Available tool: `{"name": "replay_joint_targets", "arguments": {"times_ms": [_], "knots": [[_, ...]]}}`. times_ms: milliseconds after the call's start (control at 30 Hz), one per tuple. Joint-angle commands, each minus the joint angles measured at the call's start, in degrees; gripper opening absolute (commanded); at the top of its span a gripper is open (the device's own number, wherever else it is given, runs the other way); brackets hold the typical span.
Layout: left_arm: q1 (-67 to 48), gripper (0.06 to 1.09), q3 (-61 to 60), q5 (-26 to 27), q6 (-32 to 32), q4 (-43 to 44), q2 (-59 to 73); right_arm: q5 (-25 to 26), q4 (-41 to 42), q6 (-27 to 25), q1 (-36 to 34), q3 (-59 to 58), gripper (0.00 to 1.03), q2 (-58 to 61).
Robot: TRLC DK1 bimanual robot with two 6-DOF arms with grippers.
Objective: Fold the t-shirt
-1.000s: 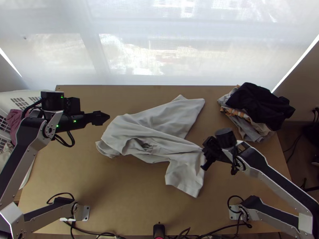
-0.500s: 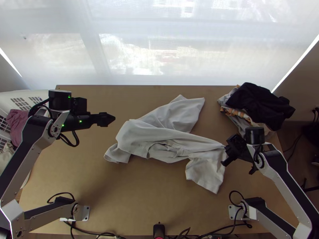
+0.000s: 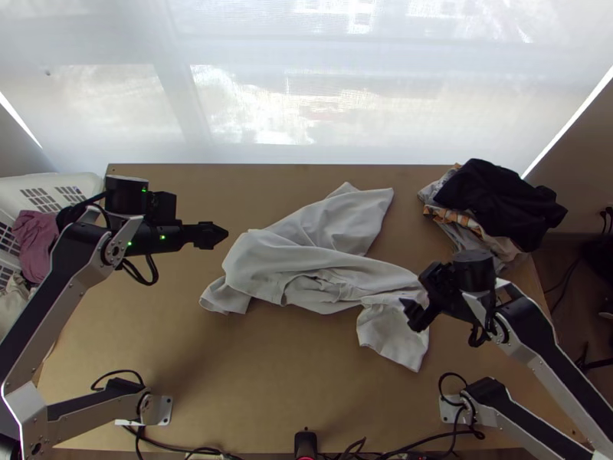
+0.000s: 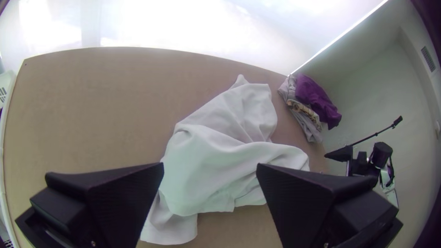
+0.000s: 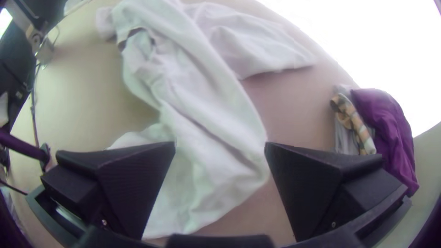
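Daylight comes through a sheer white blind (image 3: 253,100) beyond the far edge of the light wooden worktop (image 3: 260,383). Off the left side stands a white basket (image 3: 46,188) with rectangular openings, and a mauve cloth (image 3: 34,238) lies in it. At the far right corner is a loose pile of clothes: a dark garment (image 3: 502,199) lies on top, with an orange-patterned cloth (image 3: 460,219) peeking out beneath it. Black cables (image 3: 191,452) run along the near edge, where a small black device (image 3: 305,445) stands around the middle.

The pale grey t-shirt (image 3: 329,264) lies bunched and twisted across the middle of the worktop. One broad flap reaches toward the far side, a smaller corner sticks out at the near left, and another part spreads toward the near right. Several creases run lengthwise through the rumpled middle.

The left tool (image 3: 225,234) is just left of the shirt, its two flat black fingers wide apart and holding nothing. The right tool (image 3: 411,316) is over the shirt's right end and is likewise wide, with a clear gap between its fingers. Pale fabric shows in that gap in the right wrist view, but neither finger grips it; whether they touch it cannot be told.
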Motion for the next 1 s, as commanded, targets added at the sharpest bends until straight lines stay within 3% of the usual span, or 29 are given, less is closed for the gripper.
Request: {"name": "replay_joint_targets", "arguments": {"times_ms": [0,133,300,967], "knots": [[-0.4,1.04,0.2,-0.8,0.4,-0.1,0.3,1.8,-4.4,1.3,17.3,-0.8,0.92,-1.7],[-0.5,1.04,0.2,-1.2,0.7,-0.1,0.3,3.8,-4.4,1.0,26.0,-2.0,0.92,-1.0],[-0.5,1.04,-0.1,-1.4,0.8,-0.2,0.3,3.8,-3.5,1.8,31.1,-2.8,0.92,1.3],[-0.9,1.04,0.5,-2.2,1.2,-0.2,1.3,3.9,8.6,1.8,32.0,-8.3,0.92,11.3]]}}
